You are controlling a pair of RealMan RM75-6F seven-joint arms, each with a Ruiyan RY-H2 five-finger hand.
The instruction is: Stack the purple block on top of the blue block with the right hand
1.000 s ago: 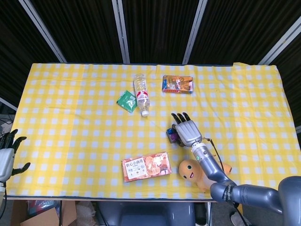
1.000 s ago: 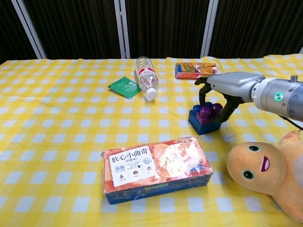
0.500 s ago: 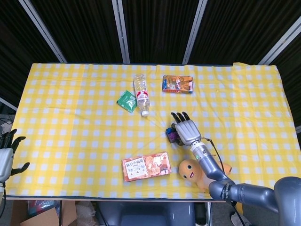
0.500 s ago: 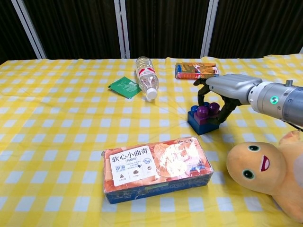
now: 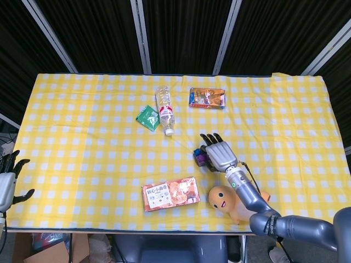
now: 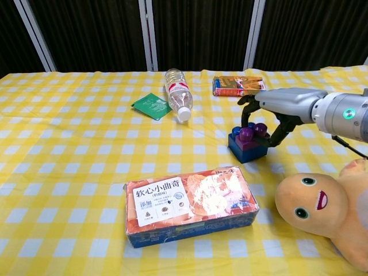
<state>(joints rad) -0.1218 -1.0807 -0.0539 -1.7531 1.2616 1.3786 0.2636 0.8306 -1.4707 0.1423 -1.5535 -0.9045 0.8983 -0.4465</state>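
Note:
The purple block [image 6: 251, 136] sits on the blue block [image 6: 244, 151] right of the table's middle; in the head view the purple block [image 5: 203, 159] and the blue block [image 5: 197, 155] peek out left of my right hand [image 5: 219, 155]. My right hand [image 6: 283, 103] arches over the stack with its fingers [image 6: 247, 110] behind the stack and the thumb to the right of it, spread apart and holding nothing. My left hand [image 5: 8, 176] hangs off the table's left edge, empty, with its fingers apart.
A biscuit box [image 6: 190, 204] lies near the front edge. An orange plush toy [image 6: 322, 207] sits at the front right, under my right forearm. A water bottle [image 6: 178, 94], a green packet [image 6: 152, 106] and an orange snack box [image 6: 237, 84] lie at the back.
My right hand has shifted slightly right and up, and its fingers have loosened from the purple block, which stays on the blue block. The left hand has not moved.

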